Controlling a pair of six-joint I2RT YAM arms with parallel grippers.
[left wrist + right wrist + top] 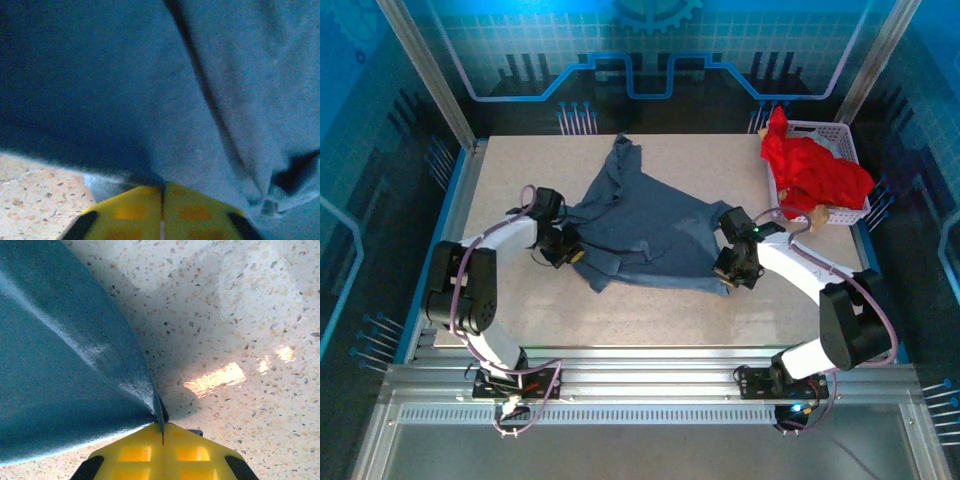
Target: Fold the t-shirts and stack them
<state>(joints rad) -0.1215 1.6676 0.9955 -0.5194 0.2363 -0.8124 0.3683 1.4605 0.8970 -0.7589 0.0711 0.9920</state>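
Top external view, items on record:

1. Soft, short-sleeved, dusty slate-blue t-shirt point(640, 235): lies rumpled mid-table, one part trailing toward the far edge, near hem stretched between my two arms.
2. Crumpled bright red t-shirt point(815, 170): heaped in and over the white lattice plastic basket point(840, 130) at the far right corner, well apart from the first shirt.
3. Pale speckled stone-pattern table point(670, 320): bears everything.
4. My left gripper point(565, 255): at the shirt's near-left edge. Left wrist view: yellow pads pressed together point(162, 189), blue cloth point(150, 100) bunched right at their tip, so I judge it clenched on the fabric.
5. My right gripper point(730, 270): at the near-right corner. Right wrist view: pads closed point(162, 426) on a pinch of hemmed edge, the cloth point(60, 380) fanning left and lifted off the tabletop point(240, 315).

Handling notes, as judgement: light, limp, no stiffness; it will sag and crease wherever unsupported, and a thin pinch could slip. Best hold is on hems, seams or corners, where the doubled cloth gives the pads more to bite. Folding appears barely begun; the red shirt is untouched.
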